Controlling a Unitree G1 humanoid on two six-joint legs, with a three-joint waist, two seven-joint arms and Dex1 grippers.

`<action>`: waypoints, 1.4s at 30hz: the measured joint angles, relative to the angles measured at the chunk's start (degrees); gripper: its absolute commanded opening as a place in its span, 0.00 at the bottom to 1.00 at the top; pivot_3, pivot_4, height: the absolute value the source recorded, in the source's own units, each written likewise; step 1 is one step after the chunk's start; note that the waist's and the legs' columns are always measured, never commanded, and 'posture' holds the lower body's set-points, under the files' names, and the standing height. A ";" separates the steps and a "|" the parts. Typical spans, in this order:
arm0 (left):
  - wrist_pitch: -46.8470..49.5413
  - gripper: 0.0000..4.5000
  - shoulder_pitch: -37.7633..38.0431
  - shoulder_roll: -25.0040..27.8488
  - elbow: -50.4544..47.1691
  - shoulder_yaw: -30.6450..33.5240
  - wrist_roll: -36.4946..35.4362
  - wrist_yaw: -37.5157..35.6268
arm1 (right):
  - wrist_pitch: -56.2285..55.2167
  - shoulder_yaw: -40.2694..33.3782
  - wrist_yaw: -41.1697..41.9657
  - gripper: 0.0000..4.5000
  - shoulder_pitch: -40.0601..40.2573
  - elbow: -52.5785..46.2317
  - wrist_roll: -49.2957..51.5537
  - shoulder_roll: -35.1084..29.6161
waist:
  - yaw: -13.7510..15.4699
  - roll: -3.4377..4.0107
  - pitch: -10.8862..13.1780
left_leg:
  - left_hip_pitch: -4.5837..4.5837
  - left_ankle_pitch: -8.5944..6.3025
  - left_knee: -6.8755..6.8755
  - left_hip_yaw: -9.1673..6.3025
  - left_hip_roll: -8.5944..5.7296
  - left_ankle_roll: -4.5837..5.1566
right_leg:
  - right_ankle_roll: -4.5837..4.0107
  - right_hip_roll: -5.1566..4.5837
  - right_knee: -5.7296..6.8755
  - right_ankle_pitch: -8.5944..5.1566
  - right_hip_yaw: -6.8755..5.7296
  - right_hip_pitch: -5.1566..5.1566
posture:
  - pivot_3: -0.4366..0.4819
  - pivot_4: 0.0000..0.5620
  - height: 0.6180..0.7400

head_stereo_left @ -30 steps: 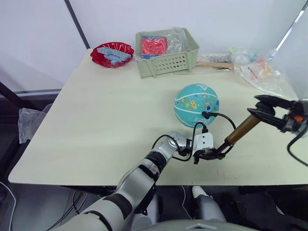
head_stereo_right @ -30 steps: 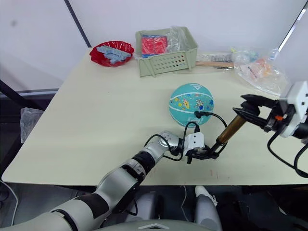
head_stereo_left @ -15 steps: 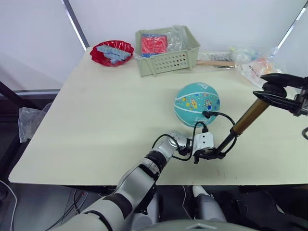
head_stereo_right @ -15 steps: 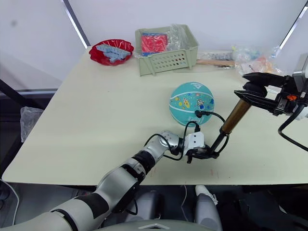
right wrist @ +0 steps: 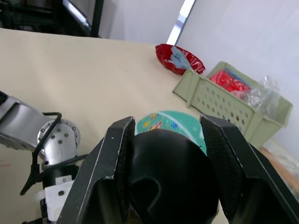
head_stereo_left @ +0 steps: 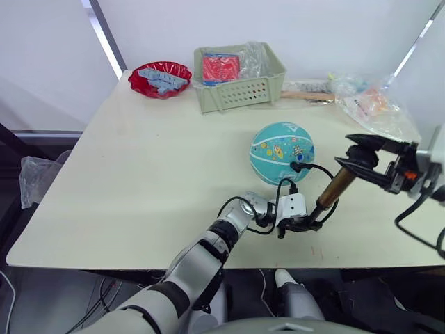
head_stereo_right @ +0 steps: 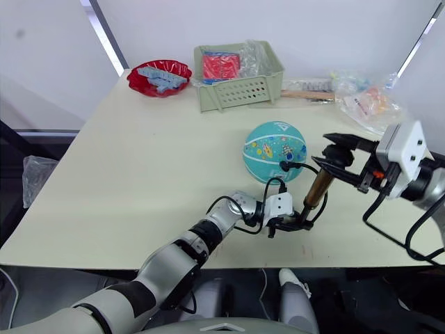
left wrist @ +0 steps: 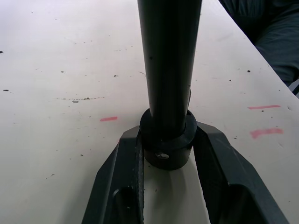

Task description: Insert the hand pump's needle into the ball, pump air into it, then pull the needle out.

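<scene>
Gripping bronze-gold hand pump (head_stereo_right: 318, 189): left end effector (head_stereo_right: 299, 225) base | right end effector (head_stereo_right: 338, 156) handle | teal ball (head_stereo_right: 274, 150)

Pale cream table (head_stereo_left: 160, 153), white walls (head_stereo_left: 313, 28) — dark floor (head_stereo_left: 21, 139)

The left arm (head_stereo_left: 208, 250) is silver-grey with black rings at its joints, and a thin black cable loops by its round metal wrist. Both arms end in white boxes with flat black fingers (right wrist: 117, 163). A small orange spot marks the right arm (head_stereo_right: 410, 174).
</scene>
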 measured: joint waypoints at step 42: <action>-0.09 0.23 -1.19 -0.83 0.11 -0.12 -0.59 -0.56 | 15.44 -10.13 2.24 0.38 -11.37 7.22 15.28 -13.88 | 0.15 0.96 0.85 | -0.20 0.01 0.02 0.02 -0.17 0.02 | 0.03 -0.18 -0.02 0.02 0.00 -0.10 | 0.48 0.27 0.98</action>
